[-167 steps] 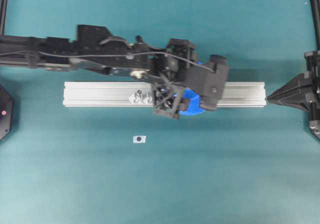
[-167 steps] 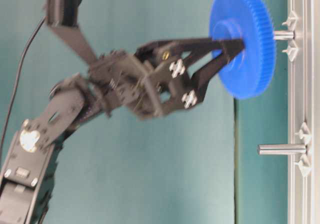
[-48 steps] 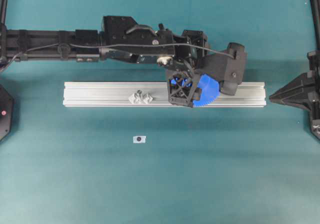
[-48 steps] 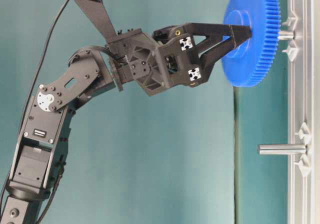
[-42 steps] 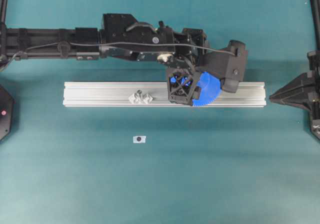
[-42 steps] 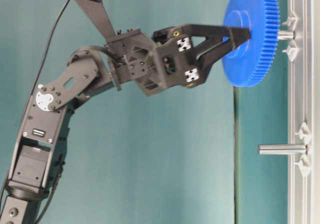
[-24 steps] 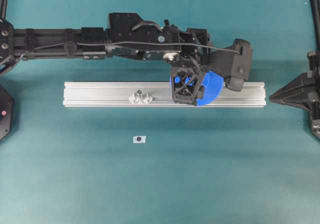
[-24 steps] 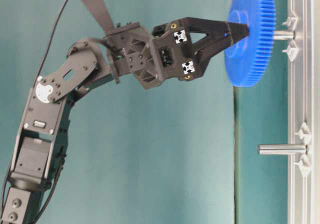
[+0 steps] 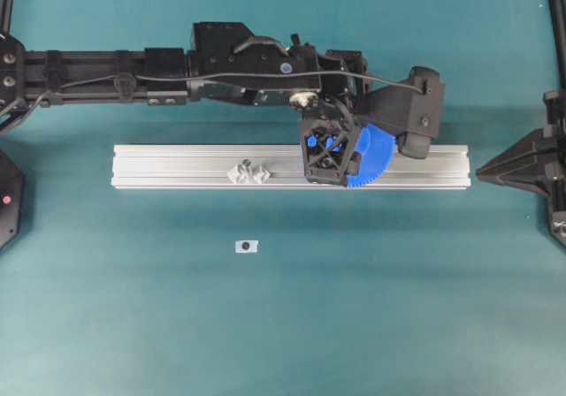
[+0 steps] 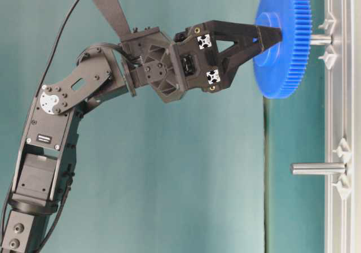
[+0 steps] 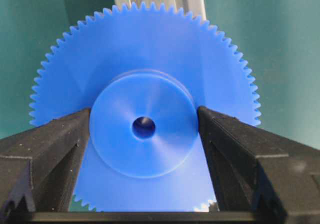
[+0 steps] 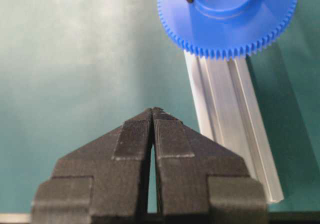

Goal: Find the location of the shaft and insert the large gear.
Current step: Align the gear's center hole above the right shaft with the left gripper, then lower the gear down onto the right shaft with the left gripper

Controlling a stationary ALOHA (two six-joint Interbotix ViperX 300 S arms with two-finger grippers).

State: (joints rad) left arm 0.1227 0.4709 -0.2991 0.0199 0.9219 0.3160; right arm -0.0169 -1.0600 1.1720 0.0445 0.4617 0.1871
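- Teal table [image 9: 283, 325] is lying open on all sides of the aluminium rail [image 9: 177, 166].
- Compared with 3.5 s ago, the large gear [image 10: 282, 38] is being held squarer to the shaft [image 10: 320, 39], its hub pinched by the left gripper [image 10: 268, 36].
- Beyond the gear, the shaft's lower part is still showing.
- Right gripper [image 12: 152, 115] is being kept pressed together, well apart.

Aluminium rail [image 9: 177, 166] lies across worktop [image 9: 283, 325]; large gear [image 10: 282, 38] over its right half, on shaft [image 10: 320, 39]; 2nd pin [image 10: 317, 168] leftward; small tag [image 9: 246, 247] in front.
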